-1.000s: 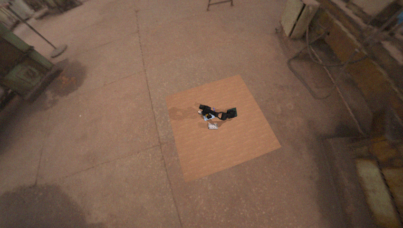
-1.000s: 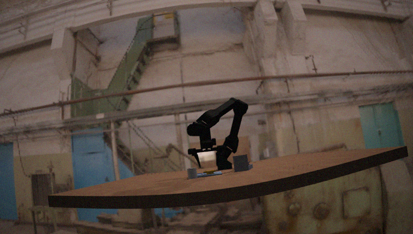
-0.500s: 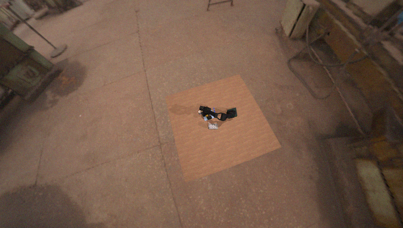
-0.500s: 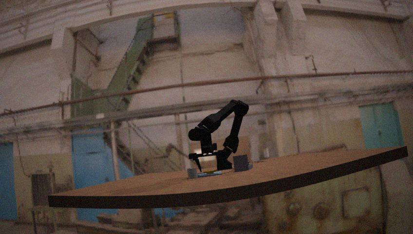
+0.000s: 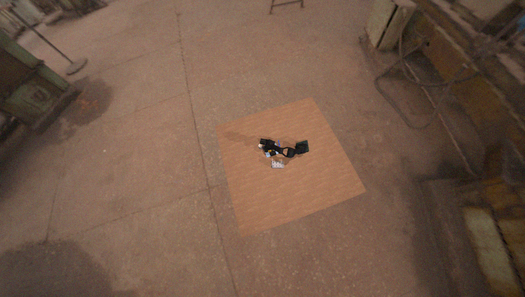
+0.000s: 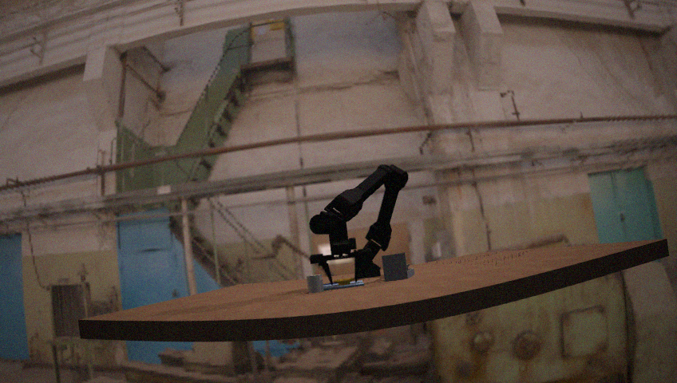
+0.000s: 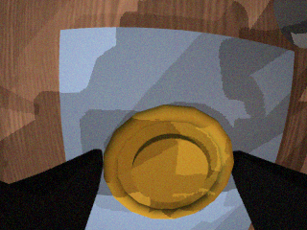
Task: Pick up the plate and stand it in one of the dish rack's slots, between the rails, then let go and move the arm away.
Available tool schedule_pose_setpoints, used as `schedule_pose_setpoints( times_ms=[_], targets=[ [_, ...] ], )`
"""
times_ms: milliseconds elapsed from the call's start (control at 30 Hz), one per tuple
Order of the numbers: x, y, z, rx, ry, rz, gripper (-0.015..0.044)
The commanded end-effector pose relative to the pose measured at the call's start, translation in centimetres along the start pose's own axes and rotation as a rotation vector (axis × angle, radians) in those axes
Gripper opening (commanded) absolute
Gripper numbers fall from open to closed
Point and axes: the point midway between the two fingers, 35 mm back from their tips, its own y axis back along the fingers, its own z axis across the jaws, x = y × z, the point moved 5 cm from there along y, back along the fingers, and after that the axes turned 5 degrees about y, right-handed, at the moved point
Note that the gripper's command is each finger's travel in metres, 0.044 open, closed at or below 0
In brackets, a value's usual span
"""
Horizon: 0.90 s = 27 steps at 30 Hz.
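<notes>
The yellow round plate (image 7: 168,163) (image 6: 344,284) lies flat on a pale blue mat (image 7: 86,57) (image 5: 267,154) on the wooden table top. My gripper (image 7: 169,160) (image 5: 265,148) (image 6: 342,278) is low over the plate, pointing straight down. Its two black fingers stand on either side of the plate, close against the rim at left and right. The fingers are still spread wide and the plate rests on the mat. The grey dish rack (image 5: 277,163) (image 6: 393,266) stands a short way off beside the mat, near the arm's base.
A small grey cup (image 6: 314,283) (image 7: 293,16) (image 5: 260,146) stands just off the mat's corner. A small blue object (image 5: 278,142) lies near the arm. The table top (image 5: 295,198) (image 6: 475,279) is a wooden slab with open edges all round.
</notes>
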Motion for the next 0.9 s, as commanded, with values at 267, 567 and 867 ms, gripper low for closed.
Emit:
schedule_pose_setpoints(
  times_ms=[267,567,867],
  targets=[
    [0.1,-0.1,0.0,-0.005,-0.008,0.000,0.0257],
    [-0.5,3.8,-0.6,0.006,-0.019,-0.003,0.0021],
    [-0.7,8.7,-0.8,0.011,-0.030,-0.010,0.0000]
  ],
)
